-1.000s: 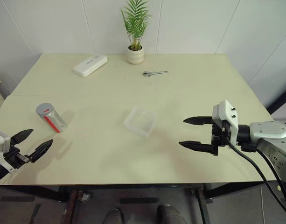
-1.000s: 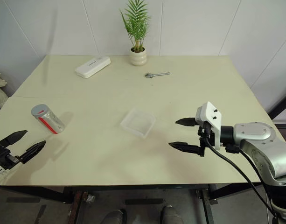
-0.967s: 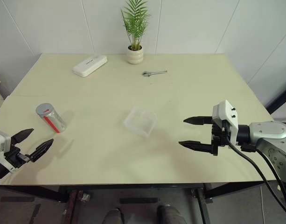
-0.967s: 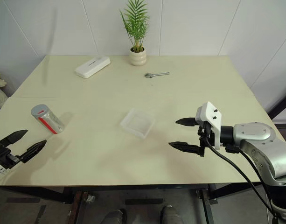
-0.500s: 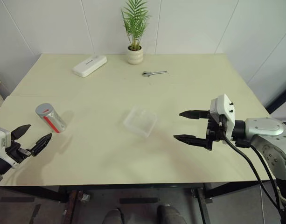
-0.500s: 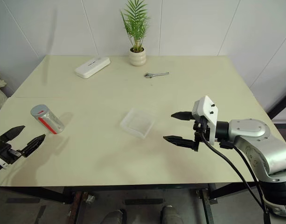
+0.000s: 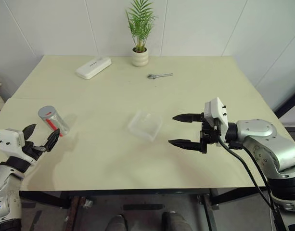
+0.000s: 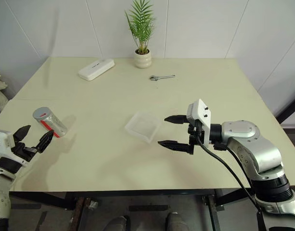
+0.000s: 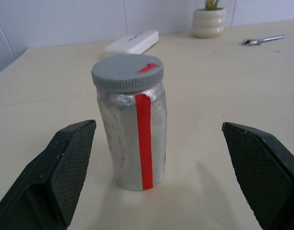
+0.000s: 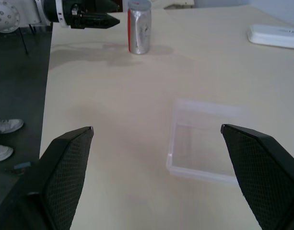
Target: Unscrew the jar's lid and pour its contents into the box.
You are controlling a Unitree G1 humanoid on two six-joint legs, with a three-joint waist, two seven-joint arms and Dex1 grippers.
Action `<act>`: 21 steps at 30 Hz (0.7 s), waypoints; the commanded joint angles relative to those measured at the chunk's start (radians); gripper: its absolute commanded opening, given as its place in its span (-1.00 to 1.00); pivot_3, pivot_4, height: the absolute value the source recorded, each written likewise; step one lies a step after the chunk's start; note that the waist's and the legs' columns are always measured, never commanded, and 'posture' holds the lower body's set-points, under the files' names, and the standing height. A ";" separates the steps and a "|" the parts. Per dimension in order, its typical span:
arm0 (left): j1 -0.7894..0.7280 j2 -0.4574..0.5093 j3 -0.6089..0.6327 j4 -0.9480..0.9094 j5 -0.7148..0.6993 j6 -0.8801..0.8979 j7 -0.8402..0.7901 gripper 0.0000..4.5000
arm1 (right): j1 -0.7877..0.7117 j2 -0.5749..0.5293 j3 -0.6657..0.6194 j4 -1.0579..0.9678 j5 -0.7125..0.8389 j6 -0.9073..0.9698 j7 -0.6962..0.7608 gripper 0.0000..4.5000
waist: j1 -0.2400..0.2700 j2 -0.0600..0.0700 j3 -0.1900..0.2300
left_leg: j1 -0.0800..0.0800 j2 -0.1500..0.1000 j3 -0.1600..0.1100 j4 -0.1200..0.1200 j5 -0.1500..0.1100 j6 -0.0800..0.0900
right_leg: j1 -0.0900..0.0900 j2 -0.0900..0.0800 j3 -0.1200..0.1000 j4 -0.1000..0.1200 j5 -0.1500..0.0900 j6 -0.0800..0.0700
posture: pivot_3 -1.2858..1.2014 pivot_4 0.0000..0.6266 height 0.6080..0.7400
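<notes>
Jar stands upright near the table's left edge, lid on. Left gripper sits just short of it, fingers spread — no contact. Right gripper beside the clear box at mid-table, also spread wide, empty.

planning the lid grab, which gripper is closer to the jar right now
Left. The left gripper sits open just short of the jar, which stands lined up between its fingers. The right gripper is open far across the table, beside the box.
</notes>
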 commanded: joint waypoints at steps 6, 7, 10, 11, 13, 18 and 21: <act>-0.035 -0.033 -0.015 -0.007 0.018 -0.044 0.066 1.00 | -0.043 0.039 0.012 0.026 -0.020 -0.043 0.013 1.00 | 0.002 0.000 0.000 | 0.000 0.000 0.000 0.001 0.000 0.000 | 0.000 0.001 0.000 0.000 0.001 0.001 | 0.03 -0.52 1.00; -0.039 -0.035 -0.019 -0.001 0.023 -0.048 0.072 1.00 | -0.045 0.040 0.014 0.030 -0.022 -0.047 0.016 1.00 | 0.002 0.000 0.000 | 0.000 0.000 0.000 0.001 0.000 0.000 | 0.000 0.001 0.000 0.000 0.001 0.001 | 0.03 -0.52 1.00; -0.053 -0.044 -0.016 0.014 0.033 -0.072 0.095 1.00 | -0.049 0.041 0.014 0.033 -0.024 -0.051 0.018 1.00 | 0.001 0.000 0.000 | 0.000 0.000 0.000 0.001 0.000 0.000 | 0.000 0.001 0.000 0.000 0.001 0.001 | 0.03 -0.52 1.00; -0.055 -0.044 -0.016 0.018 0.034 -0.075 0.100 1.00 | -0.049 0.041 0.014 0.033 -0.024 -0.051 0.018 1.00 | 0.002 0.000 0.000 | 0.000 0.000 0.000 0.001 0.000 0.000 | 0.000 0.001 0.000 0.000 0.001 0.001 | 0.03 -0.52 1.00; -0.058 -0.041 -0.018 0.025 0.033 -0.082 0.101 1.00 | -0.048 0.040 0.014 0.033 -0.023 -0.051 0.020 1.00 | 0.002 0.000 0.000 | 0.000 0.000 0.000 0.001 0.000 0.000 | 0.000 0.001 0.000 0.000 0.001 0.001 | 0.03 -0.52 1.00; -0.104 -0.038 -0.030 0.097 0.051 -0.116 0.110 1.00 | -0.044 0.030 0.012 0.027 -0.020 -0.055 0.028 1.00 | 0.002 0.000 0.000 | 0.000 0.000 0.000 0.001 0.000 0.000 | 0.000 0.001 0.000 0.000 0.001 0.001 | 0.03 -0.52 1.00; -0.134 -0.037 -0.038 0.143 0.061 -0.143 0.109 1.00 | -0.042 0.028 0.011 0.023 -0.018 -0.056 0.032 1.00 | 0.002 0.000 0.000 | 0.000 0.000 0.000 0.002 0.000 0.000 | 0.000 0.001 0.000 0.000 0.001 0.001 | 0.03 -0.52 1.00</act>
